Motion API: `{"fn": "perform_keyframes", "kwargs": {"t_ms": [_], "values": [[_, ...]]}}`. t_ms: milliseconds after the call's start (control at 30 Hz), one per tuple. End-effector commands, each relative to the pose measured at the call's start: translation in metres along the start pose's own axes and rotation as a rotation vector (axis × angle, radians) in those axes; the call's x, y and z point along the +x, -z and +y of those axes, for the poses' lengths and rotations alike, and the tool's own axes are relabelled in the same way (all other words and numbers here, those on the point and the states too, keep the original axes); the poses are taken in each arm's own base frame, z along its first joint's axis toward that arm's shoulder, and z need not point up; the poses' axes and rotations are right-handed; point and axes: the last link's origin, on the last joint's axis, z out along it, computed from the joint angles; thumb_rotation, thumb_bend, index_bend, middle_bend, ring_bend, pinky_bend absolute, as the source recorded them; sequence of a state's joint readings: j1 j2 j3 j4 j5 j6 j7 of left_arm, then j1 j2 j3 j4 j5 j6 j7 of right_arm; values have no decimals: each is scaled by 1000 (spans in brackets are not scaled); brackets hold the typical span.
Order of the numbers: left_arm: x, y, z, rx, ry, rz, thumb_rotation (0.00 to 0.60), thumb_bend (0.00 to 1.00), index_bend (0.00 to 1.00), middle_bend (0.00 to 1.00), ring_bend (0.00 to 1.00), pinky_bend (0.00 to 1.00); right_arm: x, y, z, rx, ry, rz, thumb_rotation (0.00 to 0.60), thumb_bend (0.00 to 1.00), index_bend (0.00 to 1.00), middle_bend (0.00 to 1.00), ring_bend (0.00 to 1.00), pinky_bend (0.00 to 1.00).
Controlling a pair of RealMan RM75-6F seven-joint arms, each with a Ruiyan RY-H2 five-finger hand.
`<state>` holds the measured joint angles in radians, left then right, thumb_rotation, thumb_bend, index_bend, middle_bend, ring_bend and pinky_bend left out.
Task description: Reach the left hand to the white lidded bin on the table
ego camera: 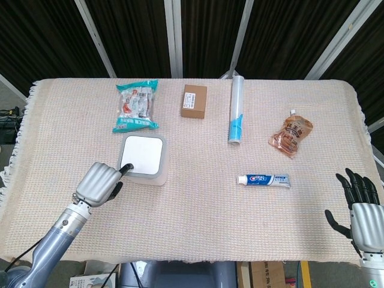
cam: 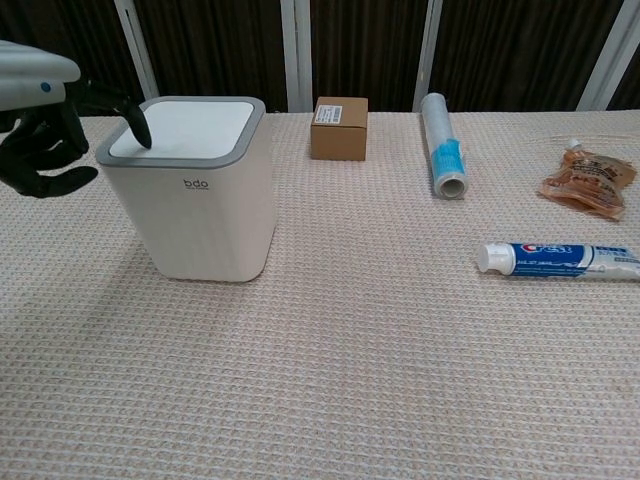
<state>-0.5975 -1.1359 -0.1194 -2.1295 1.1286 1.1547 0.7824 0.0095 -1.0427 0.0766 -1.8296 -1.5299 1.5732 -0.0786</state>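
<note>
At the near left, the left hand (ego camera: 101, 182) sits just beside the white lidded bin (cam: 193, 190), most fingers curled into a fist holding nothing, one dark fingertip (cam: 138, 128) extended and touching the left edge of the grey-rimmed lid (ego camera: 144, 155). The bin stands upright on the woven cloth-covered table (ego camera: 198, 204), left of centre, its long axis vertical, lid facing up, logo side toward the near edge; it is a smooth, rounded-square plastic box. Beyond it lies a teal snack packet (ego camera: 135, 106). Further right are a brown cardboard box (ego camera: 194, 101), a rolled film tube (ego camera: 236, 110), a toothpaste tube (ego camera: 263, 180) and an orange pouch (ego camera: 291, 135). At the near right edge, the right hand (ego camera: 360, 211) is empty, fingers spread.
</note>
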Motion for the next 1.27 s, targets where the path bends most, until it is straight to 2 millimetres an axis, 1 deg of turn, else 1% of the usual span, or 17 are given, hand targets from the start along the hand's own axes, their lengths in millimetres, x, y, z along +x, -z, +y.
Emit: {"fn": "perform_keyframes", "kwargs": {"t_ms": [33, 67, 100, 133, 167, 267, 333, 367, 433, 533, 600, 700, 800, 867, 1000, 1100, 1267], "values": [[24, 7, -3, 34, 89, 196, 600, 525, 297, 658, 638, 648, 0, 0, 0, 0, 0, -1, 600, 303, 117, 13, 37, 61], [28, 11, -5, 55, 106, 242, 600, 488, 295, 575, 562, 609, 0, 0, 0, -1, 0, -2, 600, 303, 117, 13, 37, 61], [29, 19, -9, 91, 118, 289, 600, 465, 293, 520, 509, 576, -1, 0, 0, -1, 1, -3, 600, 304, 117, 13, 37, 61], [29, 26, -12, 116, 115, 306, 600, 431, 290, 453, 434, 517, -1, 0, 0, -1, 1, -4, 600, 304, 117, 13, 38, 61], [28, 33, -15, 145, 110, 313, 600, 405, 285, 407, 373, 452, -1, -1, 0, -1, 1, -5, 600, 304, 117, 13, 38, 61], [21, 64, -24, 249, 85, 300, 600, 361, 276, 339, 272, 309, -2, 0, -1, 3, 2, -10, 600, 303, 117, 13, 38, 61], [15, 79, -29, 288, 80, 291, 600, 329, 275, 319, 241, 273, -3, 0, -1, 5, 4, -12, 600, 304, 117, 13, 38, 61], [11, 91, -34, 315, 77, 293, 600, 305, 273, 308, 230, 257, -3, 0, -2, 5, 4, -12, 600, 304, 117, 13, 38, 61], [5, 105, -39, 334, 67, 300, 600, 277, 257, 291, 215, 239, -3, 1, -2, 6, 6, -12, 600, 304, 117, 13, 38, 61], [-8, 135, -50, 364, 63, 325, 600, 271, 240, 281, 192, 226, -3, 1, -3, 7, 8, -11, 600, 303, 117, 13, 38, 61], [-14, 150, -57, 386, 74, 335, 600, 271, 240, 269, 183, 209, -3, 2, -3, 8, 9, -11, 600, 303, 117, 13, 38, 61], [-26, 173, -71, 462, 96, 328, 600, 271, 239, 233, 139, 159, -4, 2, -3, 14, 10, -19, 600, 303, 117, 13, 38, 61], [-33, 187, -84, 527, 118, 333, 600, 271, 237, 196, 107, 134, -4, 1, -4, 22, 14, -24, 600, 303, 117, 13, 38, 61], [-38, 193, -89, 550, 139, 328, 600, 266, 236, 180, 90, 129, -4, 1, -4, 29, 18, -24, 600, 303, 117, 13, 38, 61], [-44, 193, -96, 533, 185, 293, 600, 251, 233, 174, 89, 123, -4, 1, -4, 37, 19, -25, 600, 303, 117, 13, 38, 61], [-44, 192, -102, 516, 196, 277, 600, 244, 231, 174, 89, 111, -4, 2, -5, 39, 20, -25, 600, 303, 117, 13, 38, 61], [-43, 194, -109, 536, 208, 281, 600, 216, 229, 177, 89, 96, -4, 1, -5, 40, 22, -25, 600, 304, 117, 13, 36, 61]]}}
